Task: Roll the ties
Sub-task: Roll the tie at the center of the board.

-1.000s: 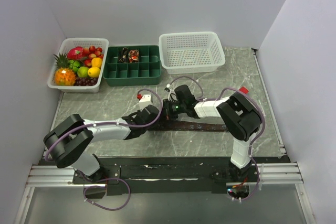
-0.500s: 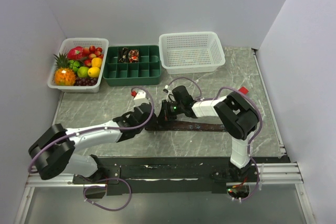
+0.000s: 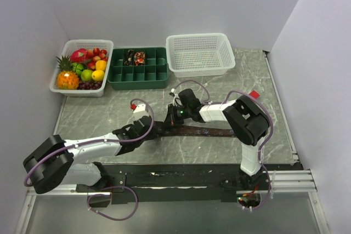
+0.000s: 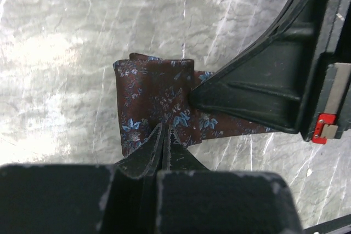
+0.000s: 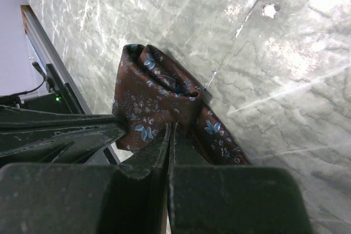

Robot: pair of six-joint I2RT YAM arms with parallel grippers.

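A dark maroon tie with small blue flowers (image 3: pixel 205 131) lies flat across the table, its left end folded into a small roll (image 4: pixel 153 100), which also shows in the right wrist view (image 5: pixel 156 89). My left gripper (image 3: pixel 155 130) is shut, with its fingertips (image 4: pixel 163 134) pinching the near edge of the roll. My right gripper (image 3: pixel 172 118) is shut too, its tips (image 5: pixel 173 134) pinching the roll from the other side. Each wrist view shows the other gripper close beside the roll. Two rolled ties (image 3: pixel 136 57) sit in the green tray (image 3: pixel 159 75).
A white basket of fruit (image 3: pixel 82 67) stands at the back left, the green divided tray in the middle, and an empty white basket (image 3: pixel 200 53) at the back right. A small red bar (image 3: pixel 254 94) lies on the table at the right.
My left arm has swung back to the left and lower, and its gripper slid a little left and nearer along the tie's end. My right gripper shifted slightly left.
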